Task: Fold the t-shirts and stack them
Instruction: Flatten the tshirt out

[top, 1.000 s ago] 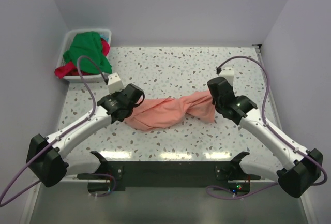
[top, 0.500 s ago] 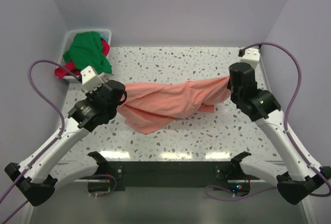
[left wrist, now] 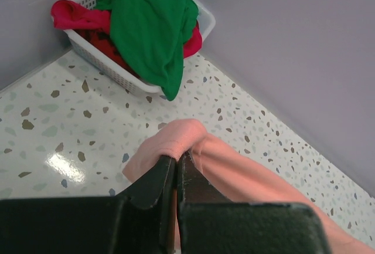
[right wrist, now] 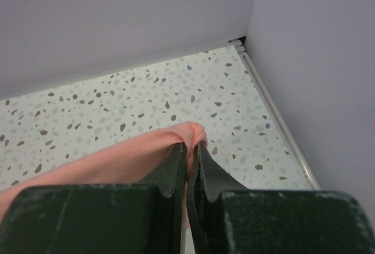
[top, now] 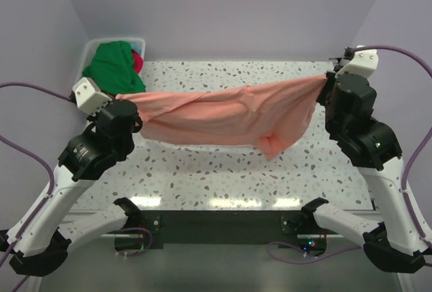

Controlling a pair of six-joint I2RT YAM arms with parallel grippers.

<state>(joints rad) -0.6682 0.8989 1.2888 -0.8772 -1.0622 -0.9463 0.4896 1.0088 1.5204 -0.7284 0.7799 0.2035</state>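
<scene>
The salmon-pink t-shirt [top: 229, 113] hangs stretched in the air between both grippers, above the table, its lower edge sagging at the right. My left gripper [top: 121, 98] is shut on its left end, seen in the left wrist view [left wrist: 177, 159] pinching a fold of pink cloth [left wrist: 176, 139]. My right gripper [top: 325, 80] is shut on its right end, seen in the right wrist view [right wrist: 191, 147] with pink cloth [right wrist: 135, 157] between the jaws. The bright green t-shirt [top: 115, 63] and the red-magenta t-shirt [top: 138, 60] lie bunched in the tub, also in the left wrist view [left wrist: 149, 25] [left wrist: 70, 14].
The white plastic tub [top: 91, 48] stands at the table's back left corner. The speckled table [top: 223, 164] is walled at the back and both sides; its right edge rail [right wrist: 275, 119] runs close to my right gripper.
Both grippers rose and moved apart, left one left, right one to the back right. The pink shirt went from a twisted bunch on the table to a stretched span in the air.
</scene>
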